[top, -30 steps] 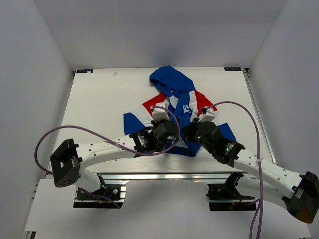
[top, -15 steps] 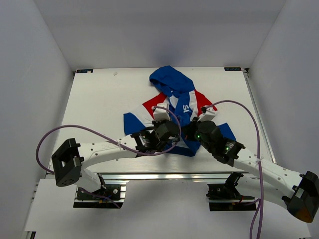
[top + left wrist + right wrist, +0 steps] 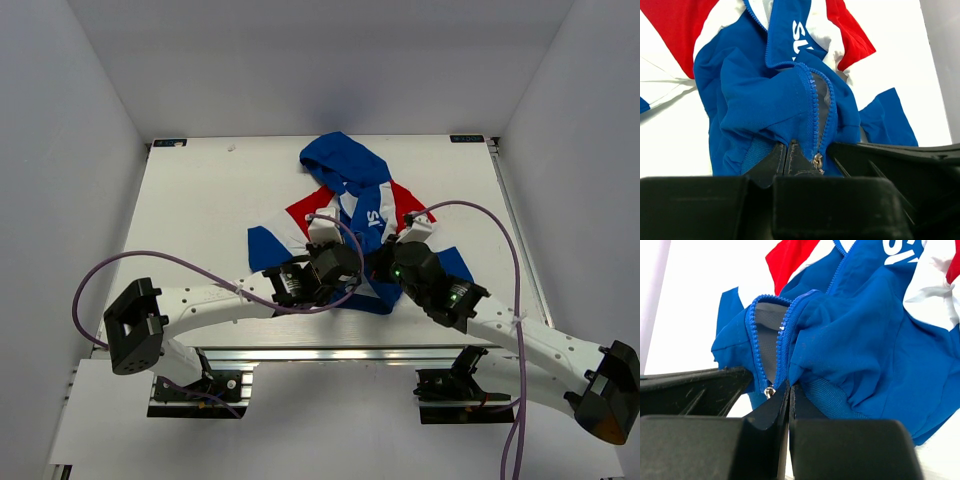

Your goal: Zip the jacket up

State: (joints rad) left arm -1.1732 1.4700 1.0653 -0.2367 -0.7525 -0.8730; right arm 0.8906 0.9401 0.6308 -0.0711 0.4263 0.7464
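The jacket point(image 3: 362, 215) lies on the white table point(image 3: 200, 200), royal blue with red and white panels, its hood point(image 3: 338, 160) at the far side. Its zipper is parted above the hem, and grey lining point(image 3: 823, 102) shows between the teeth. The metal slider point(image 3: 817, 161) sits at the bottom hem; it also shows in the right wrist view point(image 3: 769, 391). My left gripper point(image 3: 352, 272) point(image 3: 785, 146) is shut on the blue hem left of the zipper. My right gripper point(image 3: 378, 268) point(image 3: 790, 385) is shut on the hem on the other side. The two grippers sit close together.
Purple cables point(image 3: 170, 265) loop over both arms. Grey walls enclose the table on three sides. The table's near edge runs along a metal rail point(image 3: 320, 352). A blue sleeve point(image 3: 887, 120) lies spread to the right of the jacket body.
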